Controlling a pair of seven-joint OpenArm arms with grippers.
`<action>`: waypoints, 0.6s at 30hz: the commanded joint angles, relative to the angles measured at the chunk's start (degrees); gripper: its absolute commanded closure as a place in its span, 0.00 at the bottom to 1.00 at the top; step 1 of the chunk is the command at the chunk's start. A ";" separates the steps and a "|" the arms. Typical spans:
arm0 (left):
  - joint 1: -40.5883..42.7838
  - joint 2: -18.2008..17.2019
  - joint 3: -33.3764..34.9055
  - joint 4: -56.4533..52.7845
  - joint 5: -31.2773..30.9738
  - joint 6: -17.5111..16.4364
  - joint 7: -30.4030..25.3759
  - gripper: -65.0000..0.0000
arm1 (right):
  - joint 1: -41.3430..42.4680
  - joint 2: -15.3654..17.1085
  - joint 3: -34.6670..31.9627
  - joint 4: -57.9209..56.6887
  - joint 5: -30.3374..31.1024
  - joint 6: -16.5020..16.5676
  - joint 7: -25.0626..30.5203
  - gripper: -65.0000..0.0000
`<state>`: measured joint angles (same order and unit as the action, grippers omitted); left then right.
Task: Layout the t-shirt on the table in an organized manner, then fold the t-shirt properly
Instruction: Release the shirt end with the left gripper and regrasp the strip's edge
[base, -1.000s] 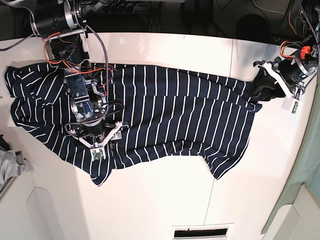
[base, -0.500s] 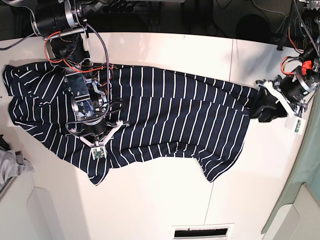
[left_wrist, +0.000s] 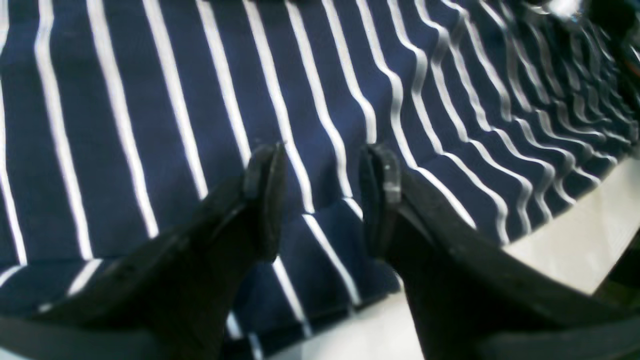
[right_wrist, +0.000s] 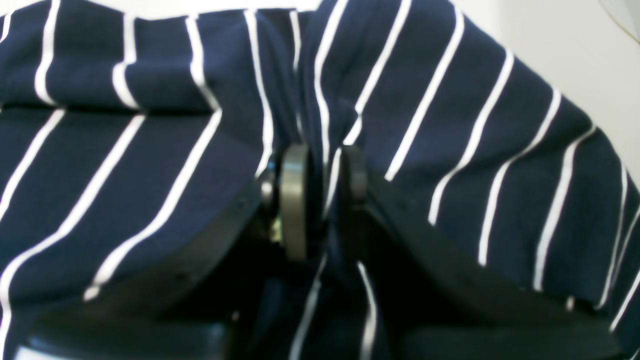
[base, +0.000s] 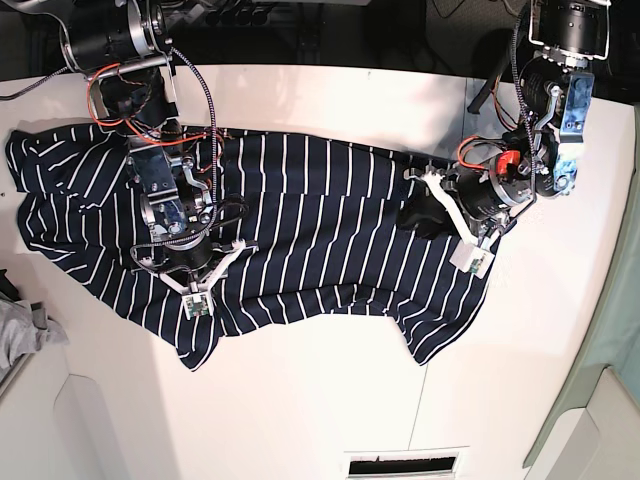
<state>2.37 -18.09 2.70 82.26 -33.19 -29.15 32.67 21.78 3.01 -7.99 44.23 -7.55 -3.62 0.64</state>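
We're in the layout step: the dark navy white-striped fabric t-shirt (base: 300, 230) lies spread but rumpled across the big flat white table (base: 330, 400). Our right gripper (right_wrist: 322, 200) is pinched nearly closed on a fold of cloth. Our left gripper (left_wrist: 320, 200) stands part-open above the cloth w/ nothing between the fingers. Next move, we judge: pull the ends apart to flatten wrinkles before folding.

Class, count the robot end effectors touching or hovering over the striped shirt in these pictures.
2. The right end effector pinches the shirt near its left end; the left end effector is over its right part.
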 joint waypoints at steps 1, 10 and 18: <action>-1.88 -0.55 -0.35 -0.15 -0.61 0.22 -1.16 0.58 | 1.51 -0.02 0.09 0.76 -0.15 0.46 0.85 0.85; -8.52 -0.50 -0.35 -9.64 1.57 1.36 -1.86 0.58 | 1.53 0.00 0.09 0.76 -0.17 0.37 0.87 0.76; -12.09 -0.52 -0.35 -20.74 4.35 1.53 -4.52 0.58 | 1.53 0.02 0.09 0.76 -0.15 0.15 0.90 0.62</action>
<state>-9.06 -18.09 2.59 61.21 -29.41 -28.12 27.70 21.91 3.01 -7.99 44.25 -7.51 -3.40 0.89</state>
